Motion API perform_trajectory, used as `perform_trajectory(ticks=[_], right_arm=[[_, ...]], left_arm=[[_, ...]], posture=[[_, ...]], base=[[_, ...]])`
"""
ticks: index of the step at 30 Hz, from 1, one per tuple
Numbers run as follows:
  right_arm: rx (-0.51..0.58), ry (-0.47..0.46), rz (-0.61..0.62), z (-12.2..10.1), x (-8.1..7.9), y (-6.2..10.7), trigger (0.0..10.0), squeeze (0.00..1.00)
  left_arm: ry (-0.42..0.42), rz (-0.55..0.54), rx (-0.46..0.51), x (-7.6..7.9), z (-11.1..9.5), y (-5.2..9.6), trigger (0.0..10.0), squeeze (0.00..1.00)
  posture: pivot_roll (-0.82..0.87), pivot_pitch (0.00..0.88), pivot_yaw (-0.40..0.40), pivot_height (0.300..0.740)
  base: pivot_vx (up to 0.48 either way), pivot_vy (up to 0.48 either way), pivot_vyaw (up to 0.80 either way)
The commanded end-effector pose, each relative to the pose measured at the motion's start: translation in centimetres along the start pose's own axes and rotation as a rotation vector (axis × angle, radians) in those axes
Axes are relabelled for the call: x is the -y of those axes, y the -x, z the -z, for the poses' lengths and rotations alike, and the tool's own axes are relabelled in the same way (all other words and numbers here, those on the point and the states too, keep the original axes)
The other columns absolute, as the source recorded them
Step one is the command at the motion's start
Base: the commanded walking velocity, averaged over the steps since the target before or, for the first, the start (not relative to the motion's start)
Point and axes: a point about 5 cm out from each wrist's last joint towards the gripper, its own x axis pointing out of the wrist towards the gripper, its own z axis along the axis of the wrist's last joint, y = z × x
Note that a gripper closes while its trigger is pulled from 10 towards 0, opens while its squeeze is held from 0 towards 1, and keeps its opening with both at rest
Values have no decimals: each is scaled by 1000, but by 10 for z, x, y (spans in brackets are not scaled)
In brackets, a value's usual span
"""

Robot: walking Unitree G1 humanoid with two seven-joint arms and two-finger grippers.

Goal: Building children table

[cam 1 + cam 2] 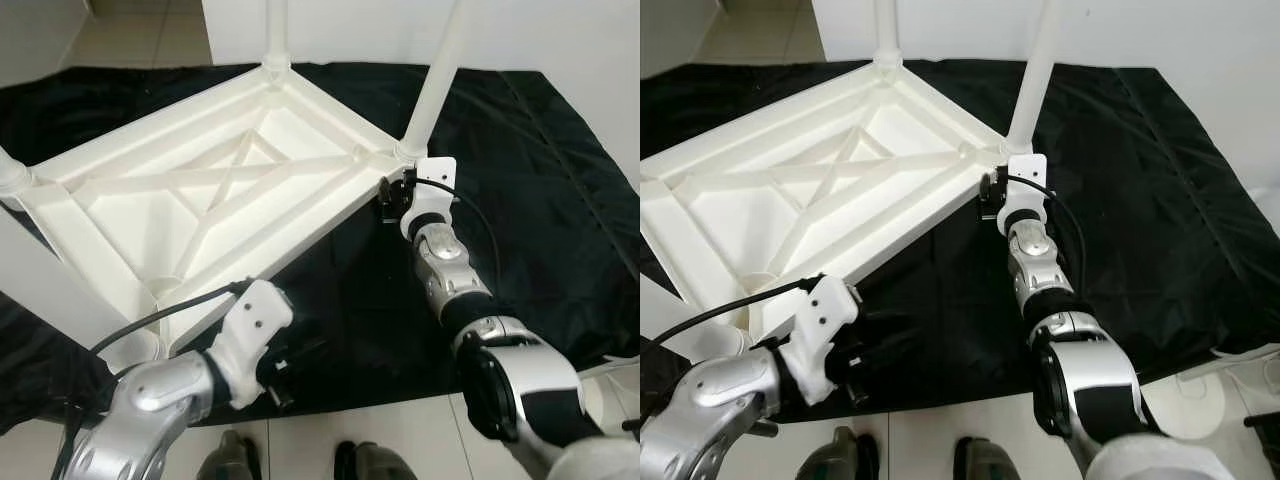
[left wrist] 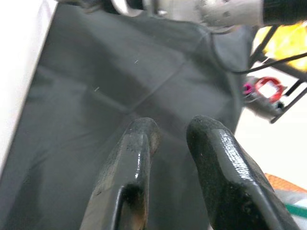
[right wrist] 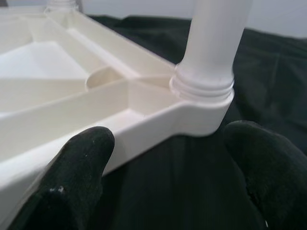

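Observation:
A white plastic children's table lies upside down on a black cloth, its ribbed underside facing up. White legs stand in its corners: one at the back, one at the right, and a near-left leg rising close to my head. My right gripper is open at the right corner; in its wrist view the corner socket sits between the spread fingers. My left gripper hovers over the cloth beside the table's front corner, fingers narrowly apart and holding nothing.
The cloth ends at pale floor tiles just ahead of my feet. A white wall stands behind the table. A white object lies at the cloth's right edge. Coloured gear on a stand is off to the side.

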Motion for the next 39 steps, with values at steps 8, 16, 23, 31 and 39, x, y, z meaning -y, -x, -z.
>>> perform_trajectory(ticks=[8, 16, 23, 31, 39], right_arm=[[80, -26, -102, 10, 3, 15, 10000, 0], [82, -29, -117, 10, 9, 16, 10000, 0], [81, -53, -148, 8, -1, 11, 10000, 0], [75, -68, -190, 9, -19, 11, 10000, 0], [74, -92, -188, 12, -25, 12, 10000, 0]], left_arm=[[-35, 22, -93, 7, 4, 35, 10000, 0], [47, 12, -283, 6, 14, 92, 10000, 0], [34, -163, -448, -10, 17, 139, 10000, 0], [-58, -417, -652, -45, 5, 194, 10000, 0], [-149, -733, -608, -91, -6, 227, 10000, 0]], posture=[[101, 104, -52, 740], [179, 97, -80, 740], [204, 96, -77, 740], [267, 77, -83, 740], [275, 60, -58, 740]], base=[[0, 0, 0], [0, 0, 0], [0, 0, 0], [0, 0, 0], [0, 0, 0]])
